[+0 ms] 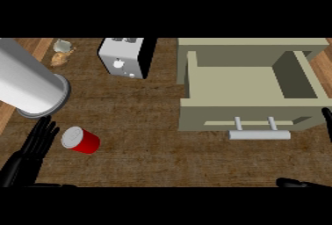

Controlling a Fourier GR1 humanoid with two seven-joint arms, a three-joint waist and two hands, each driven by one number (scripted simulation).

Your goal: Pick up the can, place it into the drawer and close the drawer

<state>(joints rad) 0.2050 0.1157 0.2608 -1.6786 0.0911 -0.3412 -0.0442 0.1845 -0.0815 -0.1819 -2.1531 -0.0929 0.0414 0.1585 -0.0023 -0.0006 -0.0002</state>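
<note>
A red can (pixel 80 139) with a pale end stands upright on the wooden counter at the lower left. My left hand (pixel 29 151) comes up from the bottom left with straight fingers, open; its fingertips are just left of the can, and I cannot tell if they touch it. The beige drawer (pixel 188 83) stands pulled open at the upper right, nothing showing inside, its grey bar handle (pixel 259 134) facing me. Only slivers of my right hand (pixel 327 124) show at the right edge beside the drawer front, fingers up, holding nothing.
A large pale grey cylinder (pixel 29 83) stands upright at the upper left, just above my left hand. A silver toaster (pixel 122 57) stands at the back, left of the drawer. Small brownish items (pixel 60 55) sit in the far left corner. Bare counter (pixel 162 154) stretches between can and drawer.
</note>
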